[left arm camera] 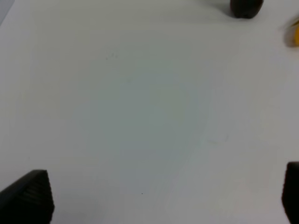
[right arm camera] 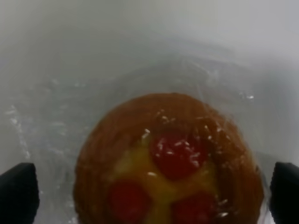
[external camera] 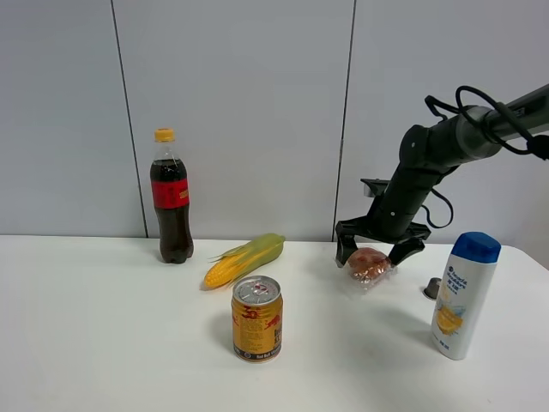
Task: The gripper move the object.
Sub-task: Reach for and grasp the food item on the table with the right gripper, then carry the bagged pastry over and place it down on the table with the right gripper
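Right gripper (external camera: 374,252) fingers (external camera: 344,249) spread wide, straddling the muffin (external camera: 369,264) at 9 and 3 o'clock. I'd drop lower, then squeeze gently.

red label on cola bottle (external camera: 170,194) unreadable, red print on gold can (external camera: 256,319) too small to read, logo on white shampoo bottle (external camera: 463,296) illegible

A matte-black, two-fingered right end effector (external camera: 371,254) ends a thick grey and black arm (external camera: 446,142), black cables (external camera: 467,96) looping above it; the left end effector (left arm camera: 159,193) has ribbed fingertips (left arm camera: 28,196).
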`<state>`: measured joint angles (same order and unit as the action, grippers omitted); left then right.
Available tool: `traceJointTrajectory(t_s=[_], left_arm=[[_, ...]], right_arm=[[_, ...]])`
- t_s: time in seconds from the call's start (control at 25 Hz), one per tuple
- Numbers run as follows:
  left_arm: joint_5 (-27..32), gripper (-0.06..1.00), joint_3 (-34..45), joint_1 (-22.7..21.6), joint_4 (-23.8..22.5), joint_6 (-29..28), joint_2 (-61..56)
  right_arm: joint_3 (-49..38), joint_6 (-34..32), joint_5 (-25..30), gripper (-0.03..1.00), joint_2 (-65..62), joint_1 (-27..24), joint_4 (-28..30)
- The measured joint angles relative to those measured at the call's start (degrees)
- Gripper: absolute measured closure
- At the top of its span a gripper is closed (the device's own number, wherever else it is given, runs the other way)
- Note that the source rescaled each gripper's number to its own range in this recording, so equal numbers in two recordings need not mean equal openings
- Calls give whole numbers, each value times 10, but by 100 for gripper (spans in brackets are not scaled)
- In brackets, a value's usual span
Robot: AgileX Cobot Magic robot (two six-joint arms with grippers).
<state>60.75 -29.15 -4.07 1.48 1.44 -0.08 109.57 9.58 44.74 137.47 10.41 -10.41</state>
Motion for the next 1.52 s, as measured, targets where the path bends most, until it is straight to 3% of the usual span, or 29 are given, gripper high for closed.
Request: traceJointTrajectory(t_s=[0.2, 0.28, 0.36, 0.56, 0.96, 1.28, 1.52], left_arm=[[0, -6, 0, 0, 0, 0, 0], [0, -6, 0, 0, 0, 0, 0], [0, -6, 0, 0, 0, 0, 0], [0, -6, 0, 0, 0, 0, 0], [0, -6, 0, 0, 0, 0, 0], [0, -6, 0, 0, 0, 0, 0], [0, -6, 0, 0, 0, 0, 0]], right_arm=[[0, 1, -11, 0, 10, 0, 1], [0, 1, -13, 8, 11, 0, 4], [0, 1, -14, 25, 12, 0, 7], [0, 1, -14, 95, 13, 0, 9], [1, 1, 25, 97, -13, 0, 5], [1, 7, 84, 97, -139, 0, 4], [1, 53, 129, 97, -240, 25, -29]])
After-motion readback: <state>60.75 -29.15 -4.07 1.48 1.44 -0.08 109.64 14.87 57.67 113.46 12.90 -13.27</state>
